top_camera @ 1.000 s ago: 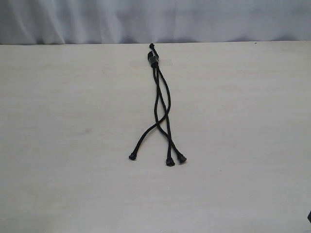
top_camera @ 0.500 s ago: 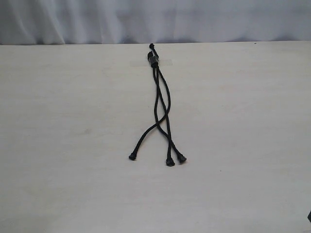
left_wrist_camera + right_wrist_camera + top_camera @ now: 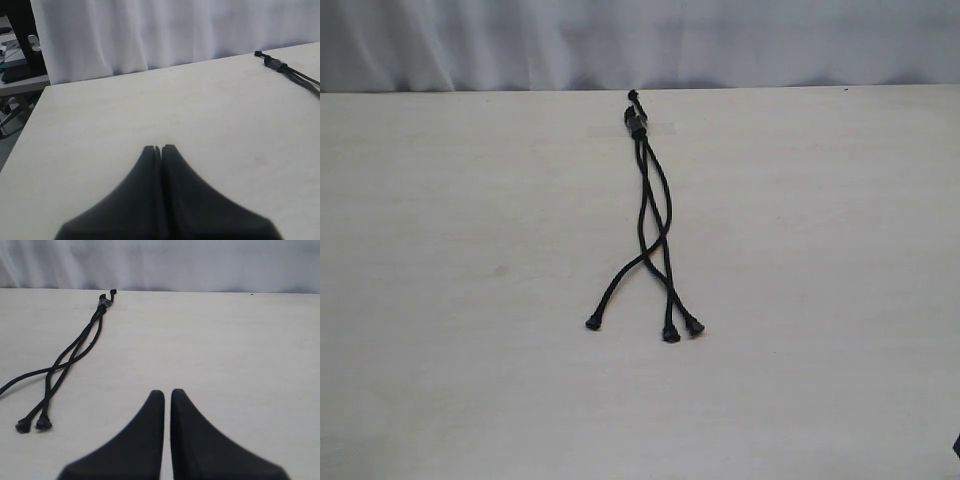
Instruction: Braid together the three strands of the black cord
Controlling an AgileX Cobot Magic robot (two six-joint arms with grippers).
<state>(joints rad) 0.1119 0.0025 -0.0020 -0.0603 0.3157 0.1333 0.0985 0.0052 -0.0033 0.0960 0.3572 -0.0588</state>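
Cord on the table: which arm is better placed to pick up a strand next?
Probably right. The right gripper faces most of the cord, two loose ends included; the left gripper camera catches only the knot.

Black cord (image 3: 278, 64) cropped at edge — left wrist view, one strand (image 3: 25, 374) cropped — right wrist view

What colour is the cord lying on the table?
Matte black along the whole cord; it shows best in the exterior view.
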